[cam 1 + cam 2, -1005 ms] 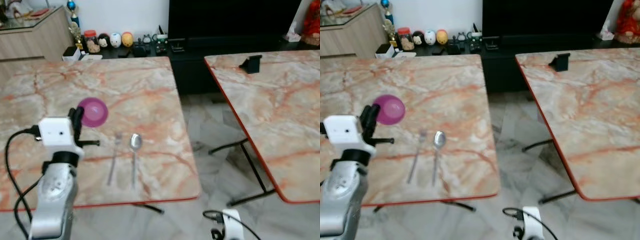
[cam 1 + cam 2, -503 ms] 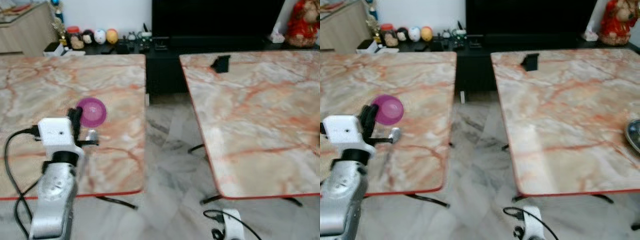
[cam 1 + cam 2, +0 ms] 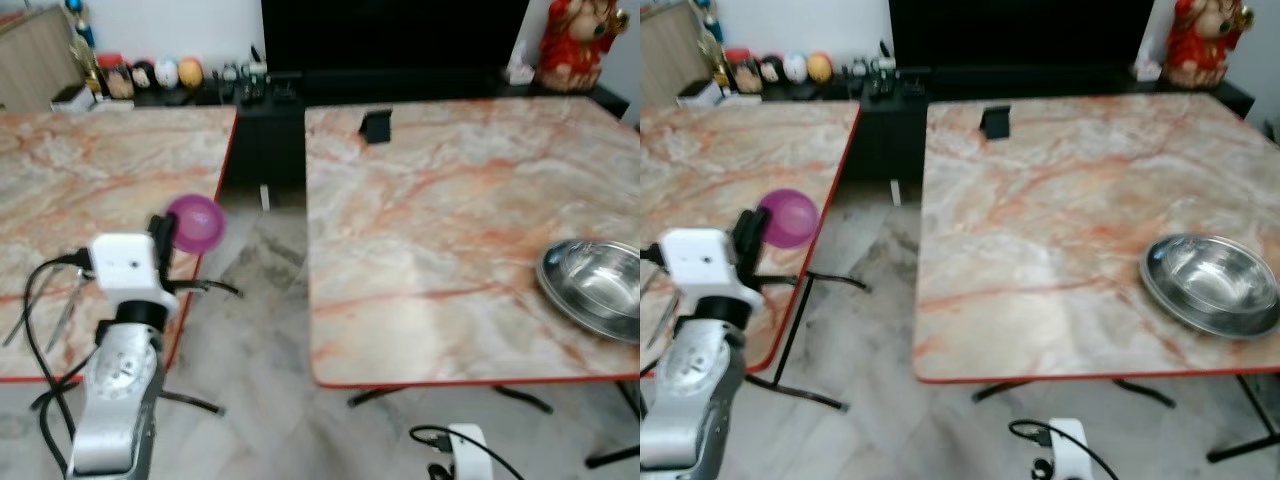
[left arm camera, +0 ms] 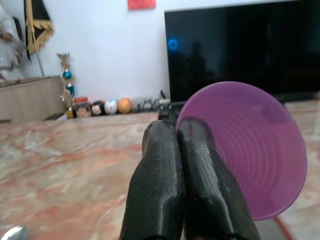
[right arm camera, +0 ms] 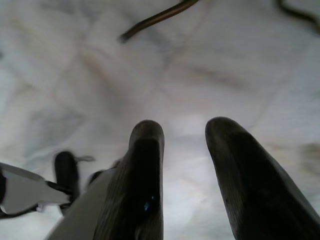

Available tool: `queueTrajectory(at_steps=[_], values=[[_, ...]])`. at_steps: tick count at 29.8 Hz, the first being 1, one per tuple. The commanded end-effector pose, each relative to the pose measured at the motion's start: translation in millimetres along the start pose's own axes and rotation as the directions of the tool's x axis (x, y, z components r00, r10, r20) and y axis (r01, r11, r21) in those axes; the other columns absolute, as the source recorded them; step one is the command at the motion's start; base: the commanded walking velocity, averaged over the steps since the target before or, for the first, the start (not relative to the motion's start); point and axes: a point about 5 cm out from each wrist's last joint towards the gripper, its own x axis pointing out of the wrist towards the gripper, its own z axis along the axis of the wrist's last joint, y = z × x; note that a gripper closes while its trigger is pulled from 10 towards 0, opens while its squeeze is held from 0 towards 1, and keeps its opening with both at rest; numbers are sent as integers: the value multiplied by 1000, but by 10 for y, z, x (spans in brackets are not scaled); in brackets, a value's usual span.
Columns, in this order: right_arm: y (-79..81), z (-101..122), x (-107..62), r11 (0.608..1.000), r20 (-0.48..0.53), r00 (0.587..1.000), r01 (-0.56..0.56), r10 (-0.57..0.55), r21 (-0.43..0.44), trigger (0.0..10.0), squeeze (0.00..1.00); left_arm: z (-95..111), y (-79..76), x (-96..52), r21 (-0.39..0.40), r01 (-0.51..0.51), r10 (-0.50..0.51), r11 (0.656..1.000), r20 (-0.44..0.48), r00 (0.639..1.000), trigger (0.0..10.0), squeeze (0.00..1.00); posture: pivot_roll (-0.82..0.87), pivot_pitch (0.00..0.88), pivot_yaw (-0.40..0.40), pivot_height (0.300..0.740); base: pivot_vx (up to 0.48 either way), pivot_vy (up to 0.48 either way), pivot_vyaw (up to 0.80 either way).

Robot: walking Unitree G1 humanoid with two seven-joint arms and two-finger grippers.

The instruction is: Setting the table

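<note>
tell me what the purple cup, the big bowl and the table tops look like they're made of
The purple cup in the left tool looks like thin, slightly see-through plastic, with fine moulded rings inside. The bowl looks like polished metal, probably stainless steel: silver with bright reflections. The table top shows a glossy marble pattern with a red rim; probably printed laminate, though real stone cannot be excluded.

Raised on the left: the left claw (image 3: 752, 232), pinched on the rim of a purple cup (image 3: 789, 217), over the red edge of the left marble counter (image 3: 700, 190). On the right counter (image 3: 1040, 200), a steel bowl (image 3: 1212, 284) near the right edge and a small black stand (image 3: 995, 121) near the far edge. Between the counters, pale marble floor (image 3: 865, 330); behind, a dark TV (image 3: 1015, 35), a row of small figurines (image 3: 775, 70) and a red figure (image 3: 1192, 40).
</note>
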Motion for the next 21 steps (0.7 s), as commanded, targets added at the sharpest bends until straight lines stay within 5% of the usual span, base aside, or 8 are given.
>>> queueTrajectory(at_steps=[1, 21], values=[[86, 21, 15, 1000, 5, 1000, -21, 21, -1, 10000, 0, -16, 55, -9, 18, -11, 11, 1000, -10, 1000, 10000, 0, 22, 0, 4, 724, 0, -454, 0], [70, 36, 15, 1000, 8, 1000, -18, 18, -7, 10000, 0, -33, 70, -1, 19, -22, 23, 1000, -15, 1000, 10000, 0, 22, 0, -9, 724, 0, -453, 0]])
